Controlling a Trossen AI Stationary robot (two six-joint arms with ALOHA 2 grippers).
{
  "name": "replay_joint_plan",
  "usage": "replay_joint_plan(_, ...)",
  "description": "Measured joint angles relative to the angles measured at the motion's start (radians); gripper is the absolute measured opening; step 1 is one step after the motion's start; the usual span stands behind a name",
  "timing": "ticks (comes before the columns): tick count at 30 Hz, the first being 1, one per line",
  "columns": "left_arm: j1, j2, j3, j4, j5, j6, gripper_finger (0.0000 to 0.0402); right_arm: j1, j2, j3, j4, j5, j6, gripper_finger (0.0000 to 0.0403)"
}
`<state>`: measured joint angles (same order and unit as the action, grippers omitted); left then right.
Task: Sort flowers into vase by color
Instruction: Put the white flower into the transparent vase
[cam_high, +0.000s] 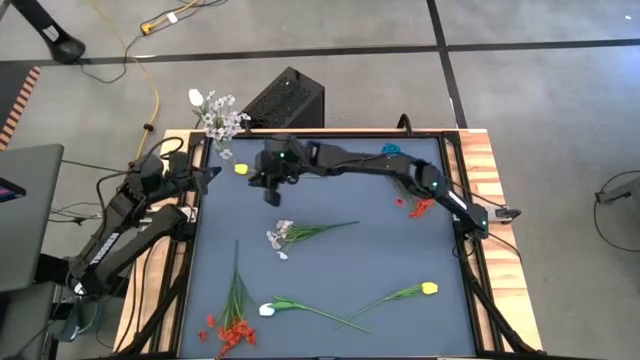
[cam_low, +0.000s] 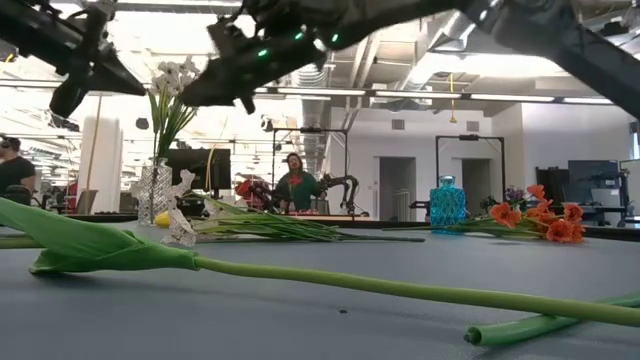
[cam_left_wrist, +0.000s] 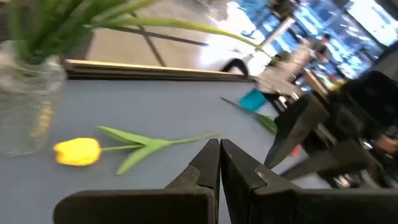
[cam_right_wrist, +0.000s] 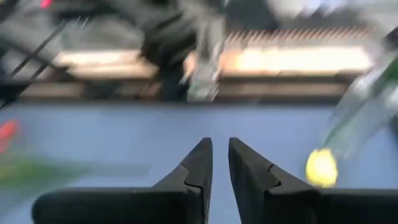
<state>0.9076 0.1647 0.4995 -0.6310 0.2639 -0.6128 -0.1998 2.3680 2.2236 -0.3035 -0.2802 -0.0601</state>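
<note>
Right gripper (cam_right_wrist: 220, 163) | fingers slightly parted, empty | yellow bloom (cam_right_wrist: 321, 167) just beside | advice: open wider, centre stem, close | left gripper (cam_left_wrist: 220, 163) shut, empty.

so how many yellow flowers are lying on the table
2: one yellow flower at the far left, beside the clear vase; another near the front right corner. None seems hidden.

The right wrist view is smeared: the yellow bloom (cam_right_wrist: 321, 167) is a soft blob, the clear vase (cam_right_wrist: 367, 109) beside it a streak cut by the edge. In the left wrist view the vase (cam_left_wrist: 25, 99) runs off the side. From above, the blue vase (cam_high: 391, 149) is partly behind the right arm.
</note>
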Motion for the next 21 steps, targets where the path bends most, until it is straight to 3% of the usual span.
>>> replay_joint_plan(6,-0.066,-0.027,-0.002,-0.026,0.042,0.041,0.0,-0.004,-0.127,0.0,-0.483,-0.09,-0.19,0.0058)
replay_joint_plan(12,-0.186,-0.02,-0.102,0.116,0.088,-0.015,0.0,-0.006,-0.254,-0.001,-0.786,-0.089,-0.274,0.0032)
replay_joint_plan(18,-0.387,-0.004,-0.221,0.407,-0.011,-0.087,0.0,-0.015,-0.363,-0.032,-0.984,-0.086,-0.274,0.002)
replay_joint_plan(21,-0.508,0.02,-0.227,0.427,-0.102,-0.074,0.0,-0.015,-0.427,-0.075,-1.041,-0.086,-0.269,0.0032)
